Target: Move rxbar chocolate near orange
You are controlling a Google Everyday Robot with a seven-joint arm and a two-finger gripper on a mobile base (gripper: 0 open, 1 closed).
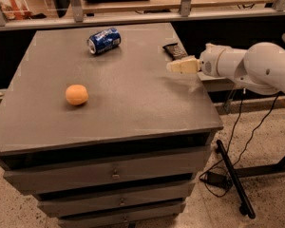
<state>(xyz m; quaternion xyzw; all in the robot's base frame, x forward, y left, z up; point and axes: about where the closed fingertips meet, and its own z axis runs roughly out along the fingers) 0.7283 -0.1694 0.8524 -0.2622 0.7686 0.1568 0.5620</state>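
Observation:
The rxbar chocolate (175, 51) is a flat black bar lying near the right edge of the grey table top, toward the back. The orange (76, 94) sits on the left part of the table top, toward the front. My gripper (172, 67) reaches in from the right on a white arm, above the table's right side. Its tip is just in front of the bar and a little above it, apart from it. It holds nothing that I can see.
A blue soda can (104, 40) lies on its side at the back middle of the table (133, 113). The table is a drawer cabinet. A railing and shelf run behind it. A black stand and cables lie on the floor at the right.

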